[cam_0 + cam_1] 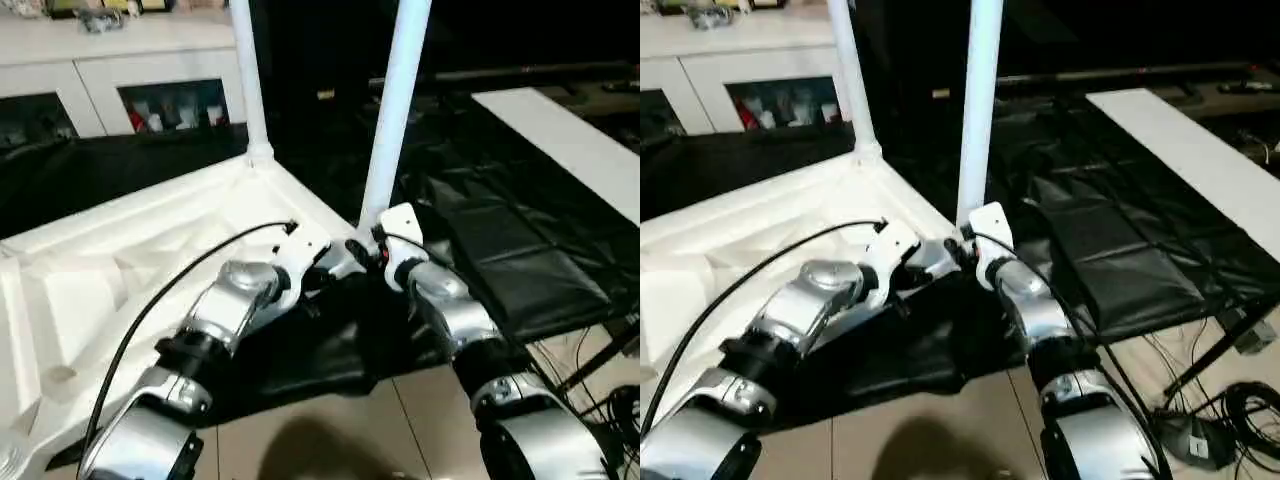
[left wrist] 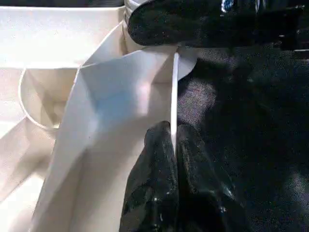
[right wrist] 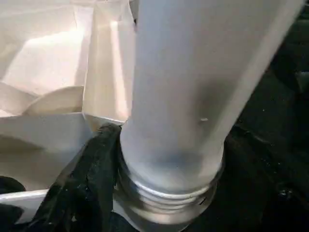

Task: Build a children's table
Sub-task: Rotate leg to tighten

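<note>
Head views: the white plastic ribbed tabletop [image 1: 120, 270] lies underside-up on black cloth, one white tapered tube leg [image 1: 247, 80] seated at the far corner. The right gripper [image 1: 372, 252] clasps a second leg [image 1: 395, 110] at the near corner socket; keep it plumb while turning. Open room lies rightward.

Left wrist view: the left gripper [image 2: 173, 145] is pinched onto the tabletop's thin rim [image 2: 175, 87], steadying it.

Right wrist view: threads [image 3: 166, 198] show, so the leg seems not fully home.

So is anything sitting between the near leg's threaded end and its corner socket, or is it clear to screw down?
Nothing visible is in the way. The near leg stands upright with its threaded end already at the corner socket of the tabletop. The left gripper pinches the tabletop's rim right beside it.
</note>
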{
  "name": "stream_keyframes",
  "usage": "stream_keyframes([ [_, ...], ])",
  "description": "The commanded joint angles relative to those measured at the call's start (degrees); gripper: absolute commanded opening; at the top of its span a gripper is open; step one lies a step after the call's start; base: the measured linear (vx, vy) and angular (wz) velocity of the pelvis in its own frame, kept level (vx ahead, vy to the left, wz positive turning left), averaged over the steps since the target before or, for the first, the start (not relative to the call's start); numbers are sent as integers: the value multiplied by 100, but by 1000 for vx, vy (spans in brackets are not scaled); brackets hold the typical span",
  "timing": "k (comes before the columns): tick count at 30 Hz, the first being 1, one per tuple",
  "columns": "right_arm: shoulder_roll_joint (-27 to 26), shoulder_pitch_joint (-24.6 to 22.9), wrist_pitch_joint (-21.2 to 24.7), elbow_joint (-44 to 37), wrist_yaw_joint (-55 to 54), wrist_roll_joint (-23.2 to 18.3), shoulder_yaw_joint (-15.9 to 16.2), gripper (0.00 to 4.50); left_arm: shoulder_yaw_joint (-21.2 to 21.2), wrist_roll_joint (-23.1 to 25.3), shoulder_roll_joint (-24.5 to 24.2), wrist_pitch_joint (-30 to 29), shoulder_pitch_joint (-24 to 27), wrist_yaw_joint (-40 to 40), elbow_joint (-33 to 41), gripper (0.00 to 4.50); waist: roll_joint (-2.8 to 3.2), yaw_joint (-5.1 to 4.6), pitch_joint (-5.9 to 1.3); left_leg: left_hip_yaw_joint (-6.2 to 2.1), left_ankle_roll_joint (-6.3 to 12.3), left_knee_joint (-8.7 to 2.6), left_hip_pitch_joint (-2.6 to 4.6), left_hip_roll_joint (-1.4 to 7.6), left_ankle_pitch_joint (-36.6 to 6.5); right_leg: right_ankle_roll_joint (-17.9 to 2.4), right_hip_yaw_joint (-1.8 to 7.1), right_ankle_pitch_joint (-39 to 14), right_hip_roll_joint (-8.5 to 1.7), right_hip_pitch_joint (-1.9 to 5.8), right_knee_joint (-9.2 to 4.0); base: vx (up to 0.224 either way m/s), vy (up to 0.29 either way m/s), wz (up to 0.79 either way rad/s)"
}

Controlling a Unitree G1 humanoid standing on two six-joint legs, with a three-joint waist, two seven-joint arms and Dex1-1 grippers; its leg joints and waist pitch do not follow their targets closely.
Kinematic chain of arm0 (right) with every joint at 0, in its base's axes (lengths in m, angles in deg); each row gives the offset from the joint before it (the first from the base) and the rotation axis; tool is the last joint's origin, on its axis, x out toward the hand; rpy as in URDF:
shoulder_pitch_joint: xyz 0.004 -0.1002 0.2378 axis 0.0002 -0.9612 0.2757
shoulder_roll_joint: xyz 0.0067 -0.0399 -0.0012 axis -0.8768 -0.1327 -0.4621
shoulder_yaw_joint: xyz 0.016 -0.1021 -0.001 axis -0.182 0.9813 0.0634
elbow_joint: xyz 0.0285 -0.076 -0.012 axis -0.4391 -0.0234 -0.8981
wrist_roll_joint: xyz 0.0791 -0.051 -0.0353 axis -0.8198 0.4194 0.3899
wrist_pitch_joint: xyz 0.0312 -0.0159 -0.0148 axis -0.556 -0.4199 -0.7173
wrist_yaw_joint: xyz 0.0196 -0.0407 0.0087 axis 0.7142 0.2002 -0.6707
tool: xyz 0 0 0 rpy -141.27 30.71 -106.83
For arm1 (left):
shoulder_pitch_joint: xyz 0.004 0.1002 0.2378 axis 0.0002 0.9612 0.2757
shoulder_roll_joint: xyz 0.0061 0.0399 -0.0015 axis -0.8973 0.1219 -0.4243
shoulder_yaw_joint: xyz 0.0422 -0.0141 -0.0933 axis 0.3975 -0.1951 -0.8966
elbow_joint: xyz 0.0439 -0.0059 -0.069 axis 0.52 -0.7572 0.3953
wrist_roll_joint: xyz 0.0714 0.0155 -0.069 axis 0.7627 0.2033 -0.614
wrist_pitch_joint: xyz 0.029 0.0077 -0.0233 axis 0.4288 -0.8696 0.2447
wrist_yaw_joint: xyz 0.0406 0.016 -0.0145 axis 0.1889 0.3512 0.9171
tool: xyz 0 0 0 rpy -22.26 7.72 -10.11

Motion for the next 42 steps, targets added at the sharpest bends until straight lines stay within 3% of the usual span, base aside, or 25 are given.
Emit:
stream_keyframes([
  [1, -330, -57, -168, -116, 615, -347, 104, 328, -177, 78, -42, 161, 66, 506, -278, 0, -132, 33, -294, 3, 136, -477, 51, 10, -2314, -891, 58, -2589, -148, 184, -527, 0, 0, 0],
  [4, -194, -74, -367, -182, 799, -398, 95, 350, -107, 104, -143, 225, 96, 374, -220, 0, -130, 11, -292, -19, 146, -494, -6, 8, -2323, -831, 43, -2717, -171, 227, -515, 0, 0, 0],
  [5, -117, -96, -394, -250, 901, -383, 130, 376, -98, 101, -186, 227, 116, 324, -179, 0, -134, -3, -287, -27, 129, -505, -23, 6, -2311, -799, 30, -2753, -165, 234, -519, 0, 0, 0],
  [8, 135, -216, -357, -563, 1424, -452, 161, 389, -37, 119, -343, 270, 177, 61, -49, 0, -138, 6, -291, -15, 136, -490, 17, 18, -2294, -837, 53, -2699, -172, 200, -531, 0, 0, 0],
  [12, 660, -585, -329, -1205, 2294, -470, 333, 389, 105, 109, -642, 356, 350, -525, 251, 0, -140, 51, -306, 22, 288, -476, 12, 48, -1973, -1047, 91, -2029, -157, 240, -472, 0, 0, 0],
  [16, 1457, -1114, -369, -1909, 3253, -491, 544, 389, 426, -91, -1385, 567, 742, -1848, 956, 0, -119, 132, -339, 60, 420, -444, 28, 58, -1547, -1269, 116, -1459, -157, 260, -412, 14, -5, 1],
  [17, 1494, -1138, -371, -1940, 3300, -503, 539, 389, 442, -108, -1444, 557, 766, -1923, 1001, 0, -119, 139, -345, 61, 433, -441, 26, 58, -1463, -1320, 116, -1354, -157, 267, -400, 56, -20, 4],
  [19, 1615, -1223, -361, -2053, 3477, -579, 494, 389, 473, -156, -1762, 645, 897, -2236, 1211, 0, -83, 154, -376, 66, 527, -412, 24, 52, -1057, -1539, 105, -648, -141, 297, -310, 28, -9, 1],
  [21, 1669, -1251, -374, -2072, 3542, -596, 472, 389, 453, -306, -2026, 602, 1051, -2581, 1489, 0, -94, 135, -374, 67, 571, -412, 21, 55, -951, -1611, 99, -424, -134, 310, -278, 0, 0, 0],
  [22, 1691, -1267, -378, -2103, 3606, -586, 494, 389, 427, -370, -2208, 669, 1163, -2787, 1668, 0, -55, 132, -367, 69, 564, -415, 46, 64, -994, -1665, 97, -424, -134, 296, -288, 0, 0, 0],
  [26, 1616, -1341, -307, -2330, 3970, -665, 724, 389, 302, -509, -2681, 502, 1545, -3118, 2181, 0, -36, 125, -331, 70, 402, -457, 78, 77, -1424, -1619, 100, -918, -119, 277, -325, 0, 0, 0],
  [28, 1586, -1387, -299, -2451, 4164, -703, 882, 389, 295, -597, -2765, 420, 1673, -3198, 2372, 0, -48, 118, -299, 57, 274, -495, 85, 84, -1729, -1476, 103, -1378, -120, 255, -352, 0, 0, 0],
  [29, 1579, -1397, -317, -2470, 4246, -700, 946, 389, 291, -622, -2773, 371, 1708, -3199, 2437, 0, -108, 115, -296, 60, 260, -495, 85, 84, -1784, -1433, 106, -1484, -121, 253, -371, 0, 0, 0],
  [30, 1579, -1397, -322, -2472, 4266, -696, 958, 389, 290, -626, -2776, 363, 1715, -3199, 2453, 0, -80, 121, -297, 44, 212, -502, 77, 83, -1789, -1380, 114, -1577, -132, 261, -358, 0, 0, 0],
  [31, 1574, -1385, -358, -2456, 4364, -675, 1016, 389, 286, -646, -2777, 332, 1742, -3185, 2512, 0, -130, 127, -286, 45, 199, -505, 82, 85, -1829, -1332, 116, -1702, -133, 242, -373, 0, 0, 0],
  [33, 1554, -1340, -439, -2380, 4472, -619, 1086, 389, 290, -667, -2769, 303, 1767, -3158, 2575, 0, -97, 133, -284, 39, 170, -508, 89, 86, -1881, -1300, 123, -1797, -141, 233, -375, 0, 0, 0],
  [36, 1527, -1239, -557, -2246, 4623, -538, 1171, 389, 302, -680, -2726, 264, 1769, -3114, 2625, 0, -133, 125, -303, 42, 150, -498, 98, 87, -1806, -1353, 131, -1515, -135, 235, -354, 0, 0, 0],
  [42, 1393, -869, -719, -1747, 4570, -331, 1241, 389, 352, -636, -2606, 211, 1677, -3057, 2623, 0, -137, 178, -321, 63, 256, -457, 97, 71, -1434, -1543, 134, -992, -132, 262, -297, 0, 0, 0],
])
